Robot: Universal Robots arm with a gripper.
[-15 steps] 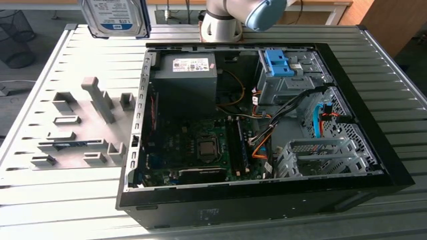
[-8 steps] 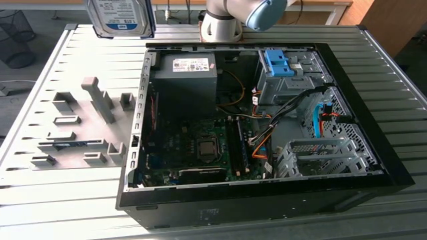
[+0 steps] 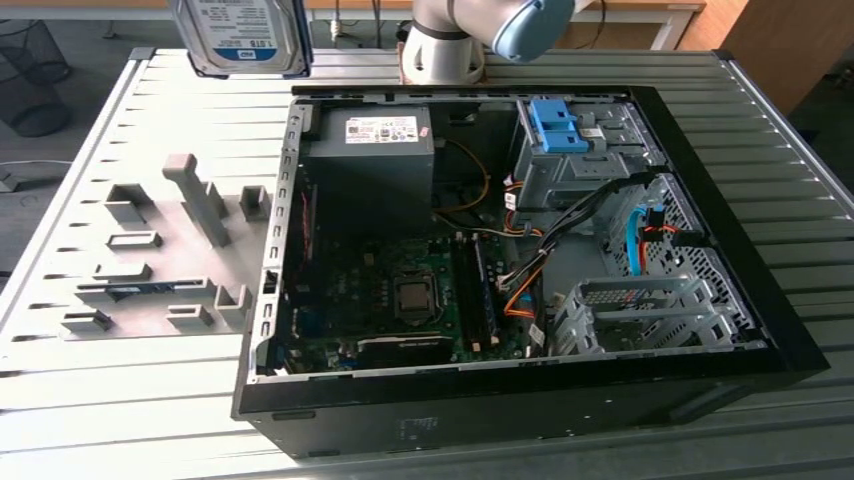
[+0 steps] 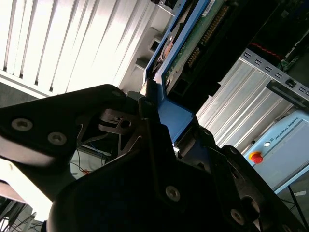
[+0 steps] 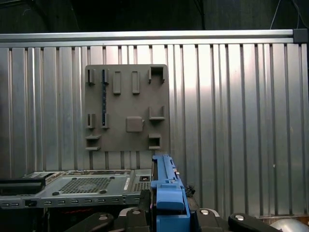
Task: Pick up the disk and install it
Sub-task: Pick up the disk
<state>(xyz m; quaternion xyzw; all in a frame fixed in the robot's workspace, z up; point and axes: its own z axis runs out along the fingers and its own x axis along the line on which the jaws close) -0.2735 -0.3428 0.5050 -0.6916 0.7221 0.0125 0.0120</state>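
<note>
Ribbed metal table (image 3: 107,120), open computer case (image 3: 534,400) below and off to one side of the hand (image 4: 161,118). The hand is clamped on the disk (image 3: 247,35) by its blue frame (image 5: 169,193). I'd carry it slow and square so it doesn't slip.

Silver arm (image 3: 438,50), blue joint cap (image 3: 534,25), black hand (image 4: 170,117), silver screws (image 4: 172,193)

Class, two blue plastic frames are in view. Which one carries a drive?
The frame around the disk, held up above the table; the blue bracket inside the computer case is bare.
</note>
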